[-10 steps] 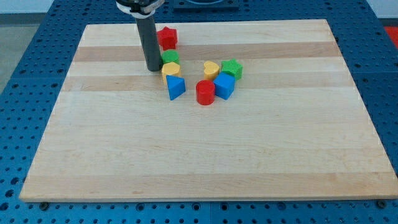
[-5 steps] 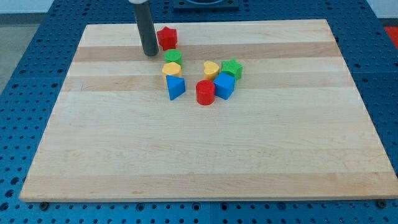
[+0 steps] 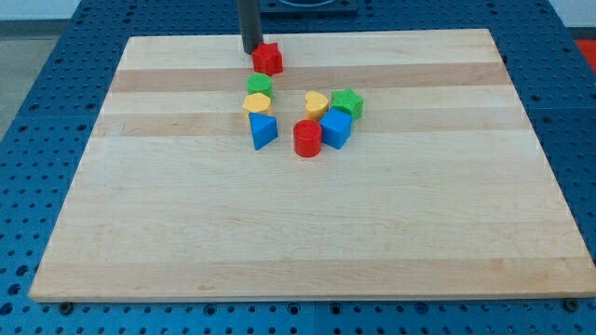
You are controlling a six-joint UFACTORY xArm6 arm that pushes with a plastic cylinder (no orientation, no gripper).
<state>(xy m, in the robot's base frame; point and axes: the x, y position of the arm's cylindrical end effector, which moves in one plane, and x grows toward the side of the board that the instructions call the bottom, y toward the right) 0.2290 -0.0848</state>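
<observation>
My tip [image 3: 252, 51] rests near the view's top edge of the board, touching the upper left side of the red star block [image 3: 268, 59]. Below the star stand a green block [image 3: 260, 86], a yellow block [image 3: 257, 104] and a blue triangular block [image 3: 264, 130] in a short column. To their right sit a yellow heart block [image 3: 317, 103], a green star block [image 3: 347, 102], a blue cube [image 3: 335, 128] and a red cylinder [image 3: 307, 138], packed close together.
The wooden board [image 3: 307, 233] lies on a blue perforated table [image 3: 37, 84]. The board's top edge runs just behind my tip.
My tip went from left of the green and yellow blocks up and right, around behind the red star. The star has been pushed slightly right and down.
</observation>
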